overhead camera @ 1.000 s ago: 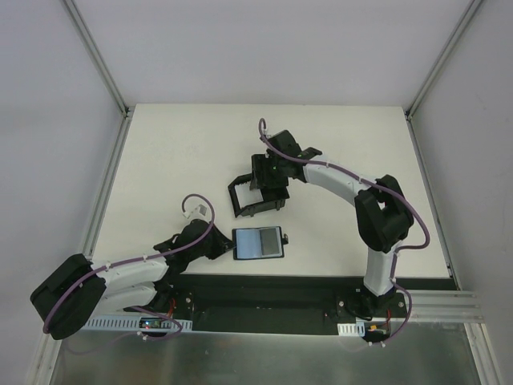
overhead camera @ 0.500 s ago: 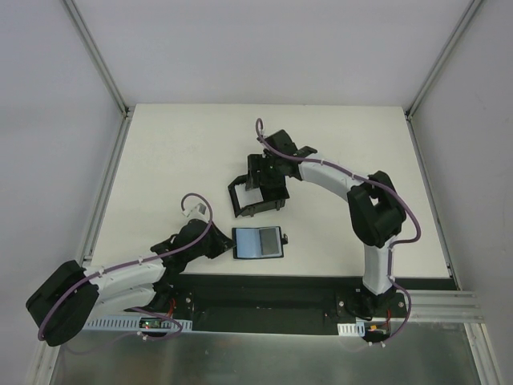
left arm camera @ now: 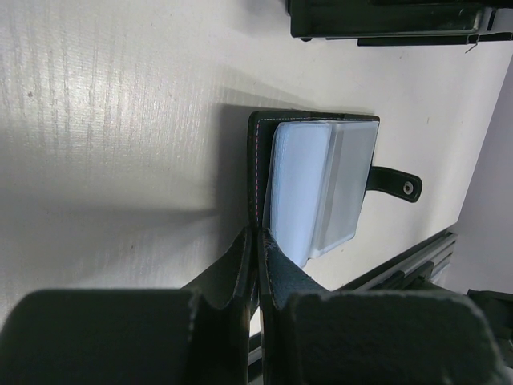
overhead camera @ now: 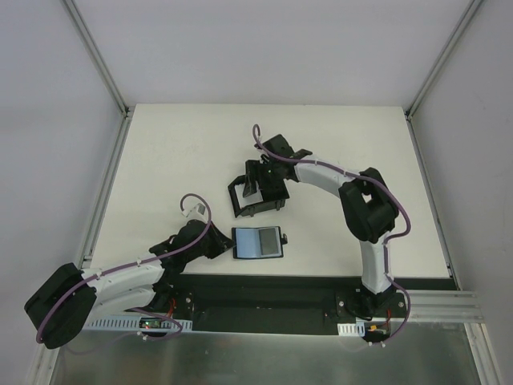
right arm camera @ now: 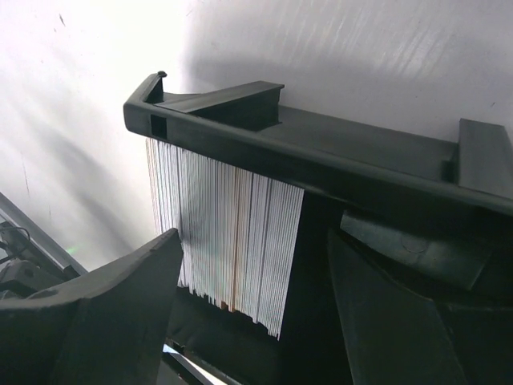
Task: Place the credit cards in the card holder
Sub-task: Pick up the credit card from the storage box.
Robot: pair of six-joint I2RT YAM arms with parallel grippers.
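Observation:
The card holder (overhead camera: 258, 242) lies open near the table's front edge, its bluish-grey inside up. In the left wrist view the card holder (left arm camera: 321, 180) shows its snap tab (left arm camera: 397, 183) pointing right. My left gripper (overhead camera: 223, 245) is shut on the holder's black cover edge (left arm camera: 255, 241). The credit cards (right arm camera: 228, 237) stand on edge as a pale stack inside a black walled box (right arm camera: 321, 148). My right gripper (right arm camera: 255, 241) is open and straddles that stack, one finger (right arm camera: 120, 297) on each side. In the top view the right gripper (overhead camera: 260, 186) partly hides the cards.
The black open-topped box (overhead camera: 239, 207) sits mid-table, just behind the card holder. White tabletop (overhead camera: 176, 160) stretches to the left and back. Metal frame rails (overhead camera: 104, 208) border the table, and a black base strip (overhead camera: 264, 293) runs along the near edge.
The right gripper has shifted slightly left over the box and its jaws have spread wider. The left gripper stays shut on the card holder.

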